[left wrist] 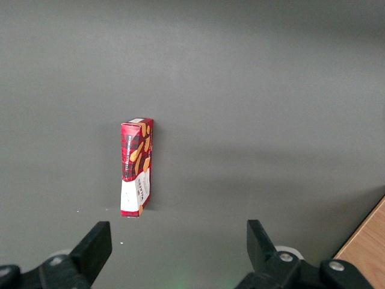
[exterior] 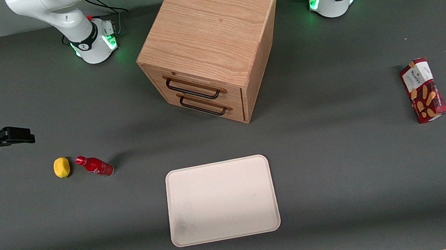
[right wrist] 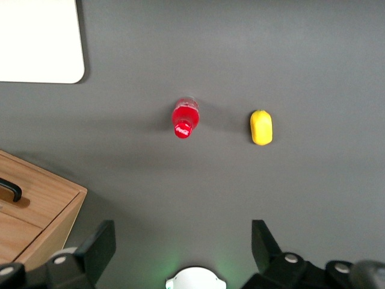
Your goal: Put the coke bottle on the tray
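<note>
The coke bottle [exterior: 95, 165] is small, glossy and red with a red cap. It stands upright on the grey table beside a yellow lemon [exterior: 61, 167]. It also shows in the right wrist view [right wrist: 184, 116], seen from above. The cream-white tray [exterior: 220, 200] lies flat and bare, nearer to the front camera than the bottle; one corner of it shows in the right wrist view [right wrist: 36, 42]. My right gripper [exterior: 20, 134] hangs high over the working arm's end of the table, well apart from the bottle. It is open and empty, its fingers wide apart [right wrist: 182, 235].
A wooden drawer cabinet [exterior: 209, 45] with two black handles stands mid-table, farther from the front camera than the tray; its corner shows in the right wrist view [right wrist: 36, 205]. A red snack box [exterior: 423, 90] lies toward the parked arm's end. The lemon [right wrist: 261, 127] lies close beside the bottle.
</note>
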You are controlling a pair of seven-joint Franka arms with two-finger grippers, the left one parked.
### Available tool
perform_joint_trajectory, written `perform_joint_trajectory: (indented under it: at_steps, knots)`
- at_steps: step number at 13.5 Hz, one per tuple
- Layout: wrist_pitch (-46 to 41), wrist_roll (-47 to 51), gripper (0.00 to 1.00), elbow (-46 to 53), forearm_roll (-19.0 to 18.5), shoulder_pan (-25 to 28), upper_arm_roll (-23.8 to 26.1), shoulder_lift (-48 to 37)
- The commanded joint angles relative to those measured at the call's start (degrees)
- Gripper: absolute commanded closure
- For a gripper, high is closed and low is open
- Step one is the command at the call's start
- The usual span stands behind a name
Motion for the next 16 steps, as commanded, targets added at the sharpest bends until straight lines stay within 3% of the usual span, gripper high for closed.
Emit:
perform_joint_trajectory:
  at_steps: [1, 8, 11, 16]
  knots:
    - [-1.43, 1.73, 0.00, 1.02, 0.04, -0.29, 0.42, -0.02]
    - [-0.64, 2.44, 0.00, -6.25, -0.40, 0.15, 0.69, -5.53]
    - [6.10, -1.06, 0.00, -17.84, -0.40, 0.15, 0.60, -11.69]
    - [22.09, -3.45, 0.00, -28.41, -0.40, -0.20, 0.34, -10.49]
